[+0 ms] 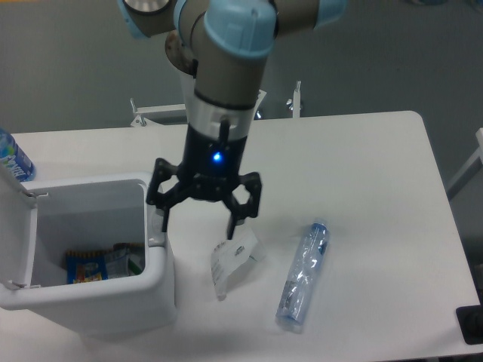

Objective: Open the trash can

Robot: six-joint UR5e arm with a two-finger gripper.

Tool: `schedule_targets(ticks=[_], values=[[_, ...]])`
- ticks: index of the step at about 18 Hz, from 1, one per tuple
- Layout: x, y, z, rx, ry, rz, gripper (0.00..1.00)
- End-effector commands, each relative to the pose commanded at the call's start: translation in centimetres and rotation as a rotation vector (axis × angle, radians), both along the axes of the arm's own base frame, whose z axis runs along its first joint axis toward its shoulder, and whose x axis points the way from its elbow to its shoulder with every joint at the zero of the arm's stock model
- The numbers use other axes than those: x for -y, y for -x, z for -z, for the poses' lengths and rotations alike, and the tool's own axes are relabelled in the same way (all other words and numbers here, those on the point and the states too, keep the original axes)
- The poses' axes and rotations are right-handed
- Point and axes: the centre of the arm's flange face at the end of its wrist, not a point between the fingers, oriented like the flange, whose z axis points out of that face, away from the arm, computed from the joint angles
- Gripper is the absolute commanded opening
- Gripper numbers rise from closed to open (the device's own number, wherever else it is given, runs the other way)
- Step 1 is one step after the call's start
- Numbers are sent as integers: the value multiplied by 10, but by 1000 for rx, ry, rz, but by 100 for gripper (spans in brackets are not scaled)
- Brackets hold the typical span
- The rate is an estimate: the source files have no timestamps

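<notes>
Camera view from above shows us the large white plastic boxy trash can [98, 298] at the table's front left corner, its flat hinged lid [16, 226] swung up on the left side. Inside we see colourful wrappers [102, 262] on the bottom. Our black two-finger gripper [201, 224] hangs with its fingers spread apart and holding nothing, its left finger [164, 215] just beside the bin's right rim. On the white table [362, 166], a crumpled clear plastic wrapper [230, 260] lies under the right finger, and a flattened clear plastic bottle [302, 275] lies nearer the front right. A blue-labelled bottle [11, 158] stands at the left edge.
</notes>
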Motion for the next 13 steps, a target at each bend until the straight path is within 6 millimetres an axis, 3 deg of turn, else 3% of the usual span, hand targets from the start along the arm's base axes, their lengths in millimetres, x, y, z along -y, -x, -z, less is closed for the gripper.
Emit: schedule_targets(ticks=[3,8,9,13], values=[[40,49,-9,-97,44,-40,100],[99,91,13,-296,293,66,100],[129,103,22,-362,420,126,100],[158,110,49,-383,582,329,100]])
